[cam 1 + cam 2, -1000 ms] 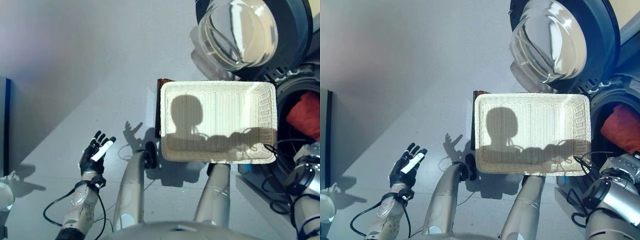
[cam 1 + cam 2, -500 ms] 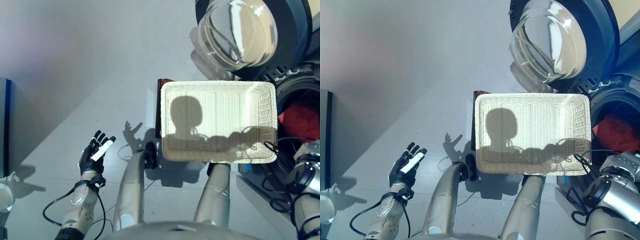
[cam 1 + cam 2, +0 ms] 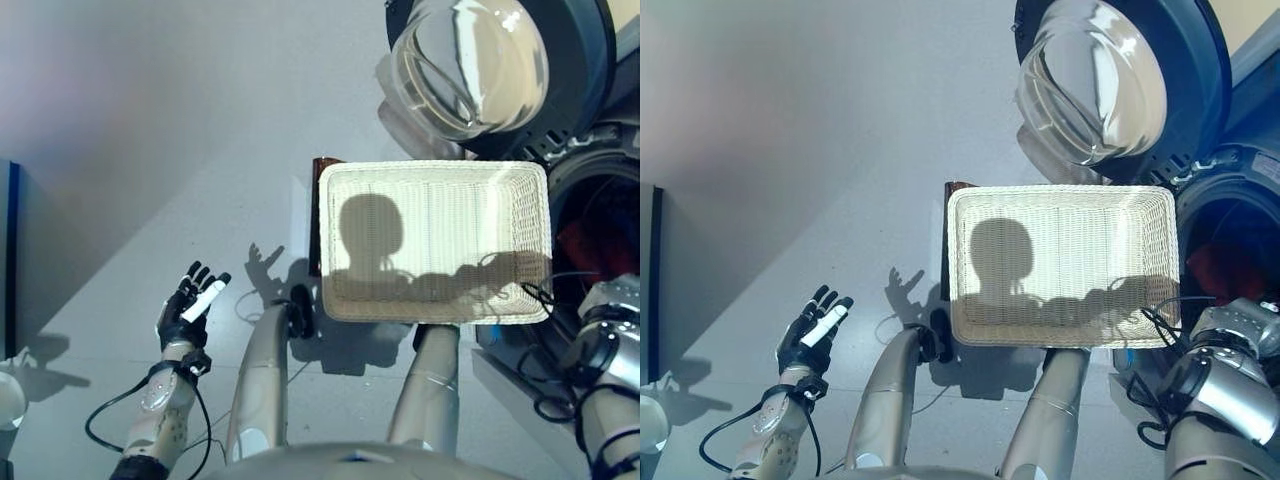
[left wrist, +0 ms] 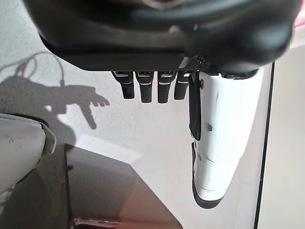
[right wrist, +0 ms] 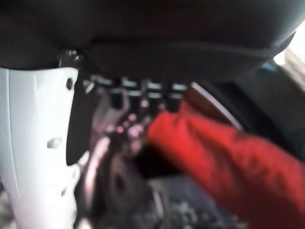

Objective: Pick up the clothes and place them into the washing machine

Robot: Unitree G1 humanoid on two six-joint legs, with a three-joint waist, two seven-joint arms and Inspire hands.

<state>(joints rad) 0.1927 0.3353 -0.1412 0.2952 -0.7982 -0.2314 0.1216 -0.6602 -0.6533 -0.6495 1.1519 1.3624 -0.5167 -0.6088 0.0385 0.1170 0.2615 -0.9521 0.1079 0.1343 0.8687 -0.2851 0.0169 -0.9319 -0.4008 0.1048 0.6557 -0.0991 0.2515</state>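
The white wicker basket (image 3: 434, 172) holds nothing and sits beside the washing machine, whose drum opening (image 3: 600, 215) is at the right edge. A red cloth (image 5: 228, 162) lies inside the drum, dim in the right eye view (image 3: 1212, 272). My right hand (image 5: 33, 143) reaches into the drum with its thumb and fingers straight, just before the red cloth and not closed on it. My left hand (image 3: 190, 305) hangs open and holds nothing over the floor at the lower left, also in its wrist view (image 4: 219, 138).
The machine's round glass door (image 3: 470, 60) stands swung open above the basket. The dark brown box (image 3: 316, 200) shows at the basket's left edge. A blue-edged object (image 3: 8, 250) and a white object (image 3: 8, 395) stand at the far left.
The red cloth, earlier bright at the drum's mouth, now lies deeper and darker inside the drum. The left hand has not moved.
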